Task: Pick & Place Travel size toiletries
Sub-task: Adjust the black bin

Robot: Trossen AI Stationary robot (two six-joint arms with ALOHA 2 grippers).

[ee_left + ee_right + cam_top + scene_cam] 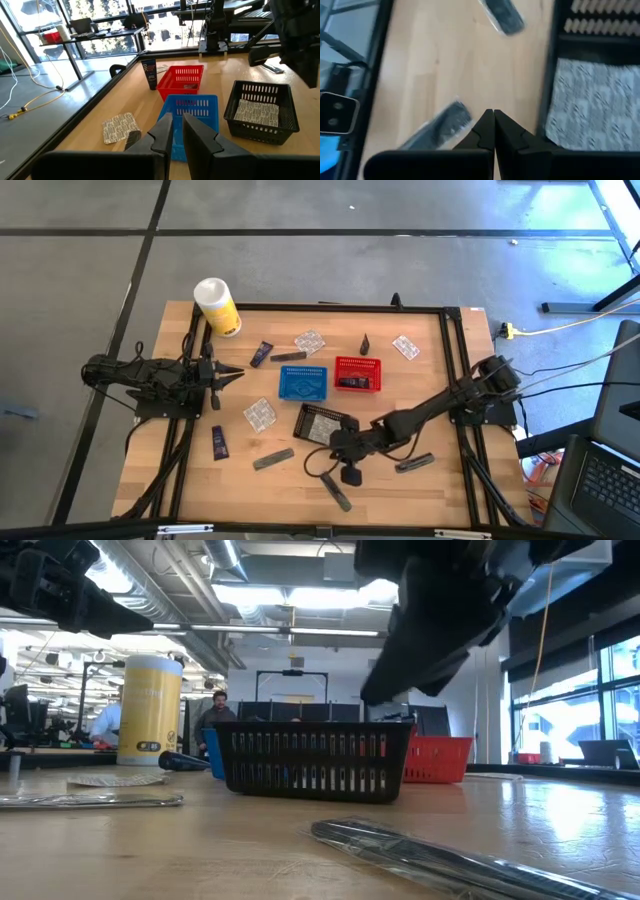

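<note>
The right arm stretched low across the worktop (420,390) from its far corner, its end effector (322,450) closed on nothing, hanging just beside the black basket (326,423), which held a whitish patterned packet (592,105). A grey tube (273,459) lay near it, another grey tube (336,492) closer to the front edge. The left arm waited at the left side, its end effector (232,373) with fingers together, pointing toward the blue basket (302,382).

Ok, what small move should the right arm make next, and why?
Probably open the right end effector and shift it onto the grey tube beside it: its fingers are shut and empty over bare wood next to the black basket. The left end effector waits aside.
</note>
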